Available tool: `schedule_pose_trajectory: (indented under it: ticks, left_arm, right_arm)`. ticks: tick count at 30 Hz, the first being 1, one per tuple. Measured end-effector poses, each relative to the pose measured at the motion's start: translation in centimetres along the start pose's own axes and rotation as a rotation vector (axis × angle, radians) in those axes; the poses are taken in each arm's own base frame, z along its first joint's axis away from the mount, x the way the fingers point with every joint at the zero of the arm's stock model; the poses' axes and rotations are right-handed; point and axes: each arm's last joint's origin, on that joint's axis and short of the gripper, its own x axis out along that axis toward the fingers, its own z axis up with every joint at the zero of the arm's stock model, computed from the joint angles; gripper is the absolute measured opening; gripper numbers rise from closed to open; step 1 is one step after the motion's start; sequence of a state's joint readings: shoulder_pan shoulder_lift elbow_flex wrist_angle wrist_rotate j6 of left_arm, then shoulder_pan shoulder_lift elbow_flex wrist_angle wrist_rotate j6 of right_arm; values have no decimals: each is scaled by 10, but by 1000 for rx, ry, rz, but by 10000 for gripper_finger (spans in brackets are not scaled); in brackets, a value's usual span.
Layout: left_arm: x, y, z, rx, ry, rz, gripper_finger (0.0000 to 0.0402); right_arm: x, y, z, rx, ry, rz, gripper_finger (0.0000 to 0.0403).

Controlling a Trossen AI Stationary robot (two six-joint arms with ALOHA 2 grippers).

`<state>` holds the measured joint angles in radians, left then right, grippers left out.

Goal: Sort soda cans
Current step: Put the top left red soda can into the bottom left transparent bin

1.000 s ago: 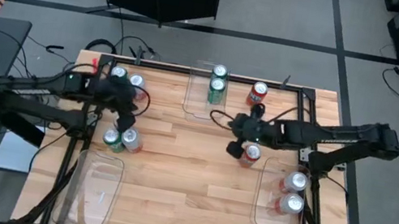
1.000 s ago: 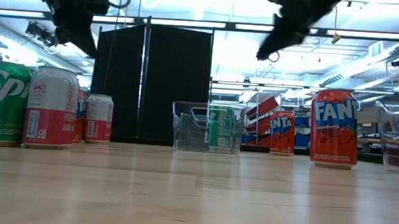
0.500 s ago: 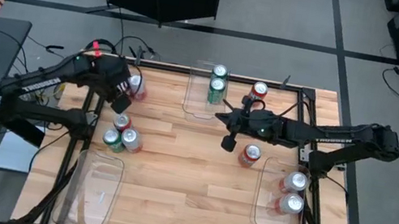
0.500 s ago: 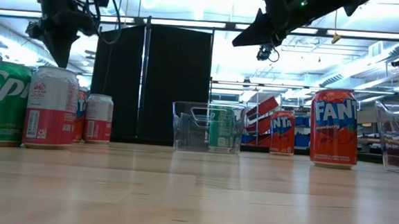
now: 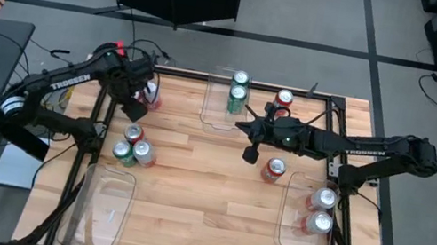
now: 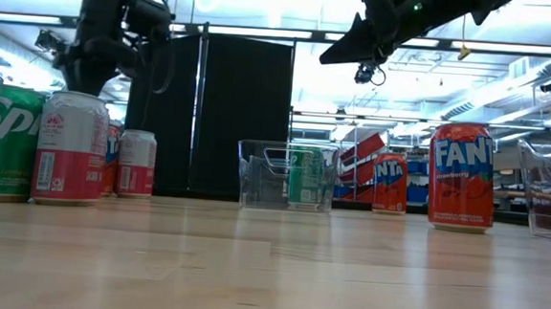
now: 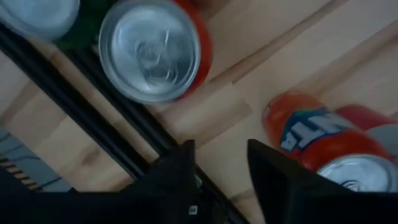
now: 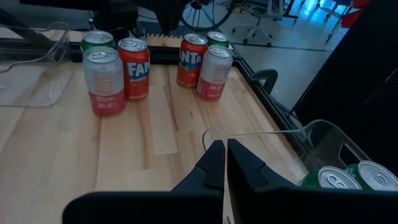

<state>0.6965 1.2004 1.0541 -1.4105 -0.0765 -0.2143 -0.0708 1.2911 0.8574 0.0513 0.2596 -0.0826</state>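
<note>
Left tool (image 5: 136, 106): raised over the far-left corner of the table (image 5: 196, 200), just beside the far-left cans. Its fingers (image 7: 180, 171) are parted by a narrow gap with nothing between them.
Right tool (image 5: 239, 127): raised above the far middle of the table and pointing left. Its fingers are pressed together and carry nothing.
Far-left cans (image 5: 149, 95): one red, one green and one silver-white, standing close together by the far-left edge.
Near-left cans (image 5: 132, 145): one red, one green and one silver-white, bunched close to the left edge.
Green pair (image 5: 239, 89): two cans upright, one behind the other, in the far tray (image 5: 210, 108) at the far edge.
Far red can (image 5: 283, 101): upright by the far edge, just right of the far tray.
Mid red can (image 5: 273, 168): upright on bare wood, just left of the right tray (image 5: 287, 234).
Silver pair (image 5: 320, 209): two cans upright inside the right tray, along the right edge.
Near-left tray (image 5: 99, 210): lies at the near-left corner with nothing in it.
Rail (image 7: 81, 68): a black bar running along the table edge below the left tool.
Open room: the middle and the near half of the table, between the near-left tray and the right tray, are bare wood.
</note>
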Motion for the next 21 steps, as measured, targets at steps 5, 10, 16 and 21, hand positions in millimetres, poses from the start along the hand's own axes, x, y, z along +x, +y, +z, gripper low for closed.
schedule_pose_trajectory:
  ticks: [5,10,16,21]
  left_arm:
    - [-17,-1,12,4,-66,21,250]
    - [-26,3,17,-17,-113,68,313]
    - [-18,12,19,-39,-86,68,345]
    - [-8,19,23,-38,-86,62,347]
  right_arm:
    - [0,0,0,0,1,0,6]
    - [0,0,-1,-2,8,1,11]
    - [0,0,-2,-6,25,3,14]
    - [0,1,-3,-5,28,6,14]
